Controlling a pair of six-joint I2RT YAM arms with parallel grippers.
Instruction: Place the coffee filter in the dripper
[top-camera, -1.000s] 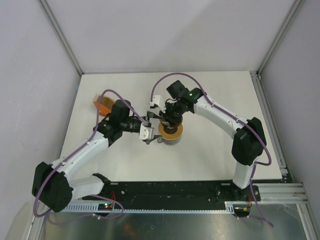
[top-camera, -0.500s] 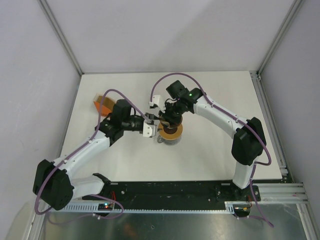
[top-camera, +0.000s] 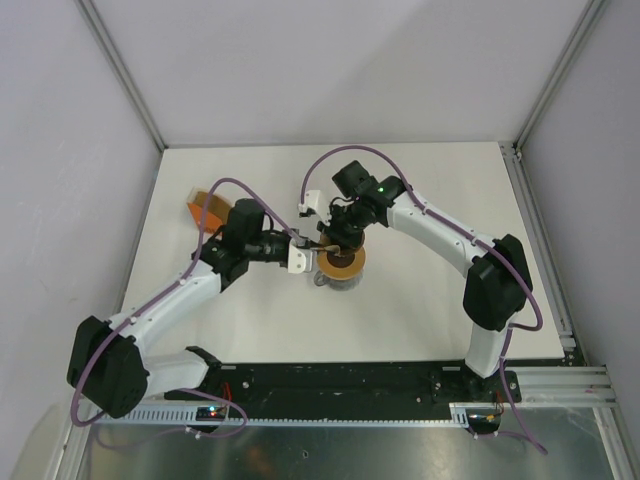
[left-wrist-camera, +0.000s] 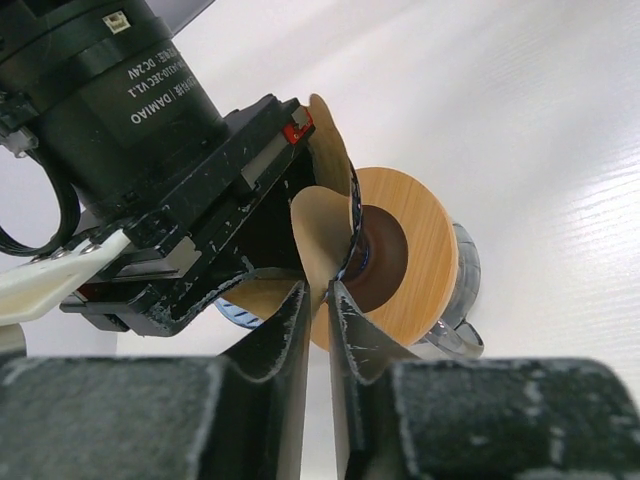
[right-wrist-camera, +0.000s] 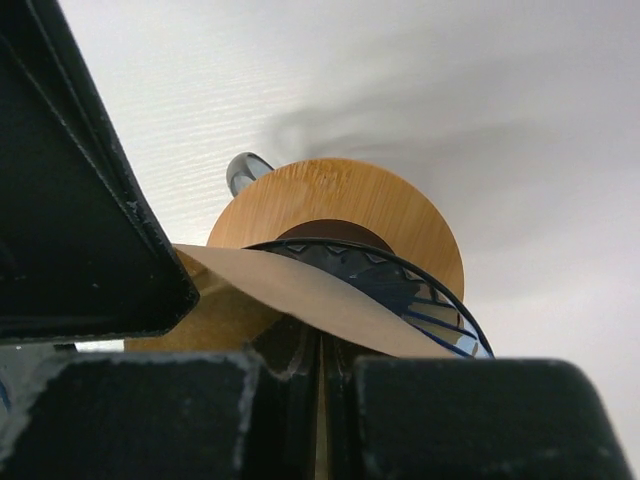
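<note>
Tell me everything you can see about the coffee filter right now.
The coffee filter is thin, light-brown paper, smooth and matte, with a curved edge. It looks partly opened and is held at the rim of the blue ribbed dripper, not yet seated inside. Both claws pinch it: the left claw grips one edge, and the right claw grips another.

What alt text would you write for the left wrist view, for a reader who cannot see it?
The left gripper pinches the lower edge of the light-brown coffee filter at the rim of the blue dripper. Behind them is a flat wooden ring, with white table beyond; the right arm fills the upper left with its black housing.
</note>
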